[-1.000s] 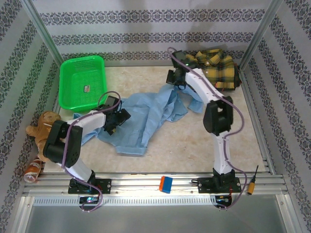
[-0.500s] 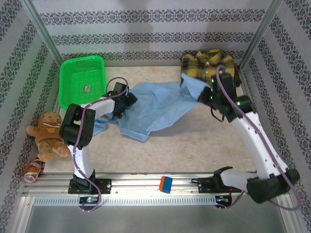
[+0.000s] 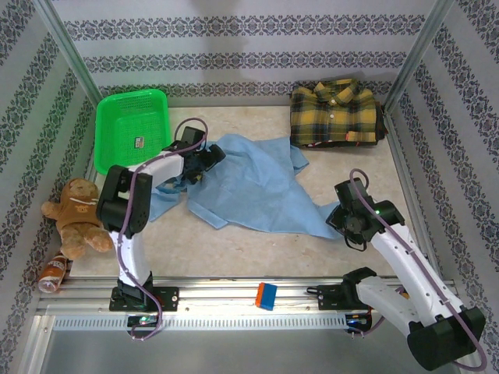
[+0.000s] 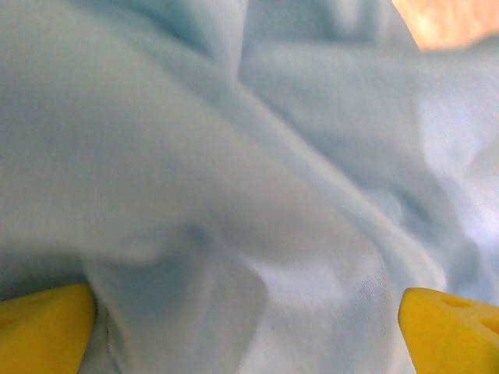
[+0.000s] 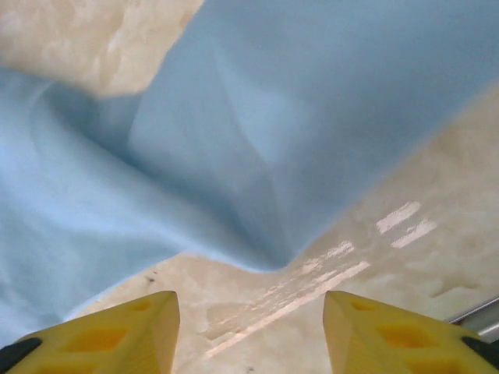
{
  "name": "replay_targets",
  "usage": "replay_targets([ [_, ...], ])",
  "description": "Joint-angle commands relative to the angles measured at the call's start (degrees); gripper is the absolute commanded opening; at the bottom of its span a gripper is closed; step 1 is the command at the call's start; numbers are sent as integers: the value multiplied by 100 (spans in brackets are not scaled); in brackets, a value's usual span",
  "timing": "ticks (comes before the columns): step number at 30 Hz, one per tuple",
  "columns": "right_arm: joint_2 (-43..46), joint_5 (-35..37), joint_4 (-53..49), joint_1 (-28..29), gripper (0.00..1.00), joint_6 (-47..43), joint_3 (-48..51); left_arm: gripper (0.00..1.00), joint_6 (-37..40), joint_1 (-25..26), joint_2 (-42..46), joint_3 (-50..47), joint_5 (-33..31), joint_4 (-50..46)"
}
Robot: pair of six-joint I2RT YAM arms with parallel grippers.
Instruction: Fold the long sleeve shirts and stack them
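Shirts: lt blue shirt (image 3: 261, 195) is laid spread and creased at centre of table (image 3: 351, 171). Plaid shirt (image 3: 335, 113) is folded in the far-right corner, apart from the blue one. L gripper (image 3: 204, 158) is positioned over the blue shirt's far-left part. In L wrist view its fingers (image 4: 47, 327) are spread wide, with cloth bunched between them, unclamped. R gripper (image 3: 343, 222) is positioned at the shirt's near-right tip. In R wrist view its fingers (image 5: 117, 331) are parted and nothing is gripped; the cloth tip lies ahead on the table. Green basket (image 3: 132, 128) is placed far left.
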State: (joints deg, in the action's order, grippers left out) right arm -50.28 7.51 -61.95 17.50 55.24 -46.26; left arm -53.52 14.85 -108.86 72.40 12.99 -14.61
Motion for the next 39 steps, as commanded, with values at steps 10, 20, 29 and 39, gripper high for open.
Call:
replay_targets([
  [10,-2639,-635,952,-248,78,-3097,-3086,100,-90,93,3499,-2107,574,-1763],
  [20,-5353,-1753,1642,-343,76,-4033,-4348,100,-1860,994,3401,-3178,87,-713],
  [29,-6471,-1984,1656,-510,75,-4239,-4946,94,-2708,1296,2553,-3444,-734,801],
  [39,-7433,-2085,1767,-537,73,-4074,-5917,18,-2177,1134,2593,-3446,-1181,509],
])
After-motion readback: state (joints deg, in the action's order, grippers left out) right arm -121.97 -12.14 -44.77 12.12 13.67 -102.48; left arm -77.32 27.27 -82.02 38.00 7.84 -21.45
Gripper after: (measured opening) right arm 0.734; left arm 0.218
